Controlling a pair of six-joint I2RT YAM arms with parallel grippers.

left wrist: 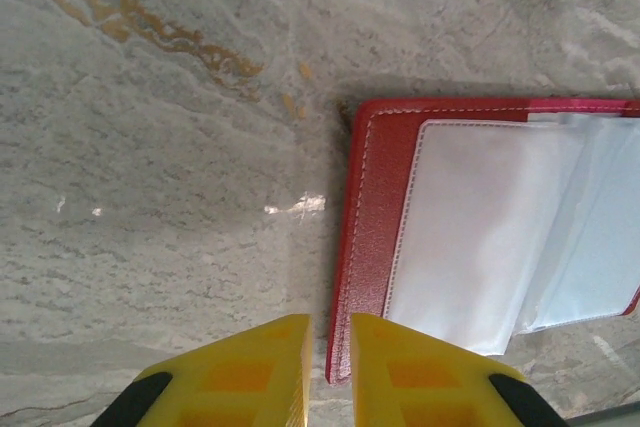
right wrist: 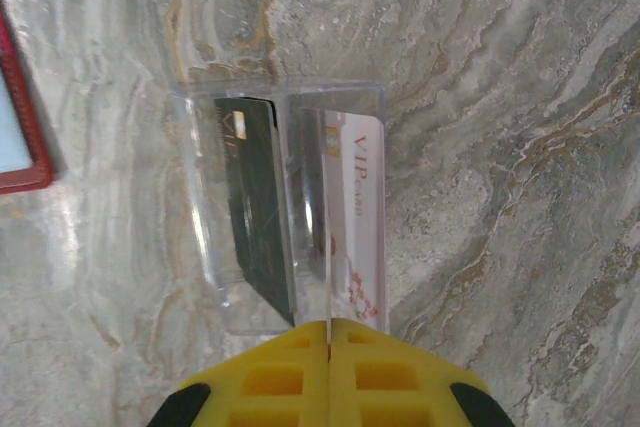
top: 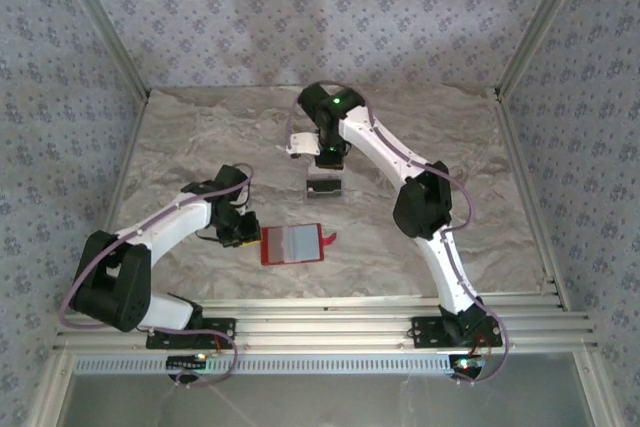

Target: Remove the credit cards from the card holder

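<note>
Top external: flat red folding card holder [top: 292, 244] lies open on the marbled grey tabletop [top: 470, 177], near the front edge, between the two arms. Left gripper [left wrist: 328, 322] sits just off its left red border, yellow fingers a slit apart, nothing between them. Right gripper [right wrist: 328, 327] is fully closed above a clear plastic two-slot stand [right wrist: 280, 93] set behind the holder, and I see the edge of the white "VIP" card pinched in it. A dark card [right wrist: 255, 207] stands in one slot and the white "VIP" card [right wrist: 362, 197] in the other, so I read those two as already out. Can't tell if the pale plastic sleeves [left wrist: 470, 227] hide another card. My call: pin the red border with the left, stay off the sleeves, bring the right in low at a sleeve mouth and pull along the slot, not upward, or the holder lifts.
</note>
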